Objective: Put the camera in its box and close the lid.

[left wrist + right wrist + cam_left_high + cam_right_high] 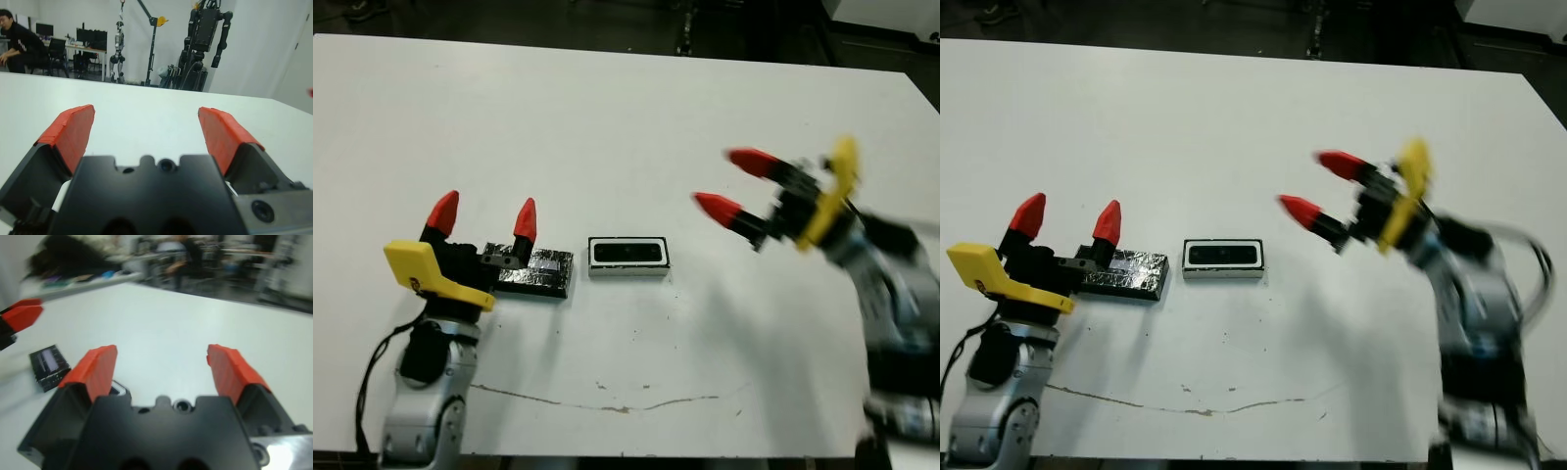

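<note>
Camera-loading apparently done, slim black camera (627, 253) lying inside white-walled box (628, 271) between both empty, spread jaws; lid-closing step next, calling for gripping crinkly glossy black lid (537, 272) just under left gripper (482, 216), right gripper (734, 184) well apart.

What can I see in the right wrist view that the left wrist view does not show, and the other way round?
Only the right wrist view shows the lid lying on the table and the left gripper beside it. Only the left wrist view shows a dark robot on a stand beyond the table. Both show the white table and their own gripper, open and empty.
</note>
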Action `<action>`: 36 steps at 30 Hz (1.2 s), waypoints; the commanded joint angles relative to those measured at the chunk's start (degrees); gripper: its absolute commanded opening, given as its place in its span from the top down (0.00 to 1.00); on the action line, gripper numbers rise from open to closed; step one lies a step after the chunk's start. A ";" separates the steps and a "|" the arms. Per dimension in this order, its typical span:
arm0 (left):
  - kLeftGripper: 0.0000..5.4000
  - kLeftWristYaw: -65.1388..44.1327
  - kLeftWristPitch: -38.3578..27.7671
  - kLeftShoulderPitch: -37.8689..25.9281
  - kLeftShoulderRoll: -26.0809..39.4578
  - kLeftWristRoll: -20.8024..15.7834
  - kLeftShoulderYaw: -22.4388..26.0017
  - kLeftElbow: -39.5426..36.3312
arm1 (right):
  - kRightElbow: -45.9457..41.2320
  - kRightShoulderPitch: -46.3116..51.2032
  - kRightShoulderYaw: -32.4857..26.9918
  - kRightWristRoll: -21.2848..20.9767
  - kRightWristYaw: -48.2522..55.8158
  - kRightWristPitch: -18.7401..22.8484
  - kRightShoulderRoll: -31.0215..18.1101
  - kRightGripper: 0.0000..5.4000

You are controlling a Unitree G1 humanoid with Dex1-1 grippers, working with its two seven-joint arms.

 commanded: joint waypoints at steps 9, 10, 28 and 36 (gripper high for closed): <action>0.00 -13.75 3.02 -7.83 16.37 0.79 1.91 4.21 | -12.91 21.26 -0.16 5.49 -13.46 -3.97 7.71 0.45; 0.00 -16.45 3.24 -8.95 18.80 0.55 2.01 4.99 | -12.63 21.79 0.42 5.48 -13.57 -4.32 7.67 0.48; 0.00 -79.56 -0.35 -44.02 40.05 2.04 -16.95 39.43 | -7.74 20.80 5.30 5.35 -13.86 -10.37 6.44 1.00; 0.00 -81.89 -4.76 -47.49 40.28 1.65 -24.82 41.19 | -7.28 21.06 5.87 5.44 -14.34 -10.91 6.44 1.00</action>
